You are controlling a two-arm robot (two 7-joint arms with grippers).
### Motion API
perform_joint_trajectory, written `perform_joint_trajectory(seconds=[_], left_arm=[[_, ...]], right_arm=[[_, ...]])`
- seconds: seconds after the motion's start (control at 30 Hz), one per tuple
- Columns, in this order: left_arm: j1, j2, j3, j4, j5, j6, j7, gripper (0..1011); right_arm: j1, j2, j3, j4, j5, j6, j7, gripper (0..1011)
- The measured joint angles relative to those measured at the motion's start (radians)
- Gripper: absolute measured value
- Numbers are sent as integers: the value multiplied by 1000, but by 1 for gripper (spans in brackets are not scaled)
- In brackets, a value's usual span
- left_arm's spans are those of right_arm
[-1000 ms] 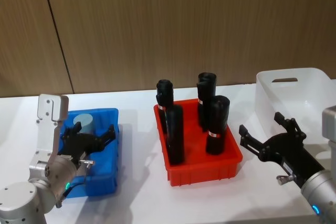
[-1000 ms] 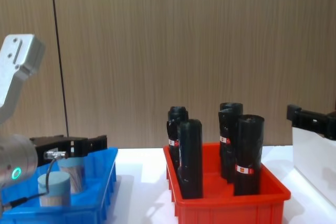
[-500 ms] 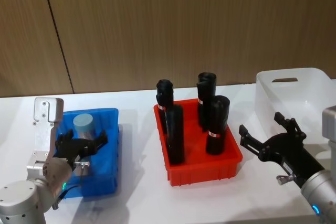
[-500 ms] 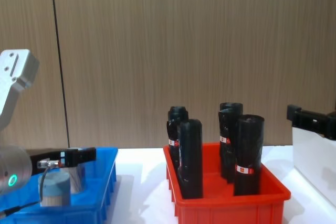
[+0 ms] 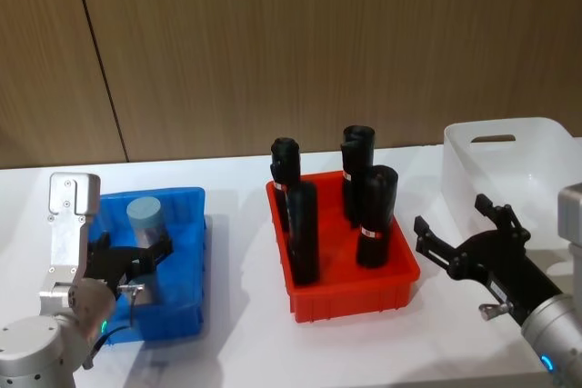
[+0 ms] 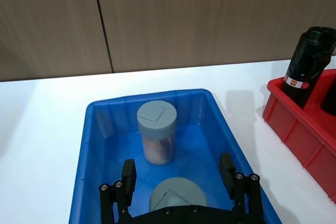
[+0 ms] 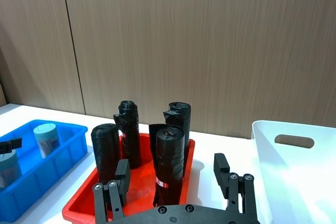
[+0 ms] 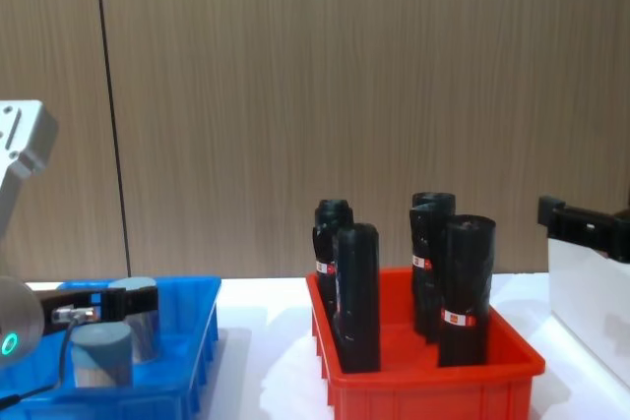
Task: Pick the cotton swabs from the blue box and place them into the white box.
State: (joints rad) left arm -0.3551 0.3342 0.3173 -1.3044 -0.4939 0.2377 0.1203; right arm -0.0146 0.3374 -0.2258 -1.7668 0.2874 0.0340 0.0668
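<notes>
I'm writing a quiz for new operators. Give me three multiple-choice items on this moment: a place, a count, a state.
1. Where is the left end effector?
A. Over the white box.
B. Over the blue box.
C. Over the red tray.
2. How many cotton swab jars stand in the blue box?
A. One.
B. Two.
C. Four.
3. How is the right end effector?
A. Open and empty.
B. Shut on a black bottle.
C. Shut on a jar.
Answers: 1 B, its fingers flank the nearer jar there; 2 B, two grey lids show in the left wrist view; 3 A, its fingers are spread, holding nothing.
</notes>
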Motion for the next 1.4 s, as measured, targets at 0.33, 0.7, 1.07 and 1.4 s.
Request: perform_joint_trajectory(seconds=[0.33,0.7,1.07,1.4], left_arm=[[15,2,-10,-8,-38,13,13,1000],[18,1,-15,4,-58,16,-20,1000],[17,-5,-16,19,-65,21,-37,1000],[22,-8,-18,14,-63,29,-17,808]], right_arm=[[0,0,0,0,0,0,0,1001],[0,0,0,0,0,0,0,1001],[0,0,0,0,0,0,0,1001],[0,0,0,0,0,0,0,1001]])
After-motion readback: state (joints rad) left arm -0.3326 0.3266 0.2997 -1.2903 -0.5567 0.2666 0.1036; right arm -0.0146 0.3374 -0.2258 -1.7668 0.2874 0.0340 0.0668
